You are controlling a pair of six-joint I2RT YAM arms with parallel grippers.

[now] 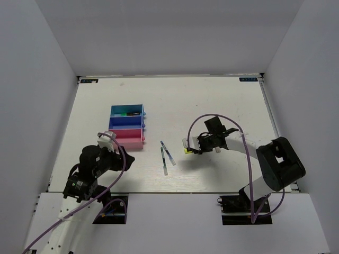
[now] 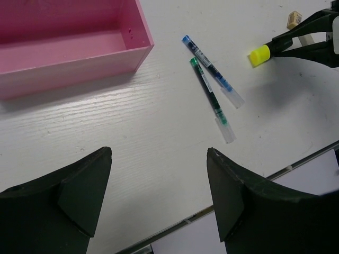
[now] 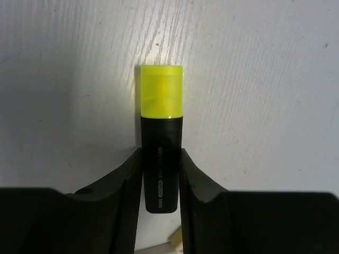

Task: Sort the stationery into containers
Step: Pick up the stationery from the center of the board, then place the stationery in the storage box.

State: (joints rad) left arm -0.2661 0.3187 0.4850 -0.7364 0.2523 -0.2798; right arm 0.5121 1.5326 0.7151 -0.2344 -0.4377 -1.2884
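Observation:
My right gripper [image 1: 194,148] is shut on the black highlighter with the yellow end [image 3: 161,132], low over the table right of the pens. The yellow cap [image 2: 259,55] sticks out past the fingers [image 2: 304,43]. The blue pen [image 2: 212,71] and the green pen [image 2: 213,101] lie side by side on the table [image 1: 212,100]. The small cream piece [image 2: 294,19] lies just behind the right gripper. My left gripper [image 2: 159,156] is open and empty, near the pink tray [image 2: 69,50]. The light blue tray [image 1: 127,108] holds a green-ended highlighter [image 1: 123,113] and another dark one.
The dark blue tray [image 1: 126,125] sits between the light blue and pink trays [image 1: 128,142], all in one stack left of centre. White walls enclose the table on three sides. The table's near edge [image 2: 233,196] runs behind my left fingertips.

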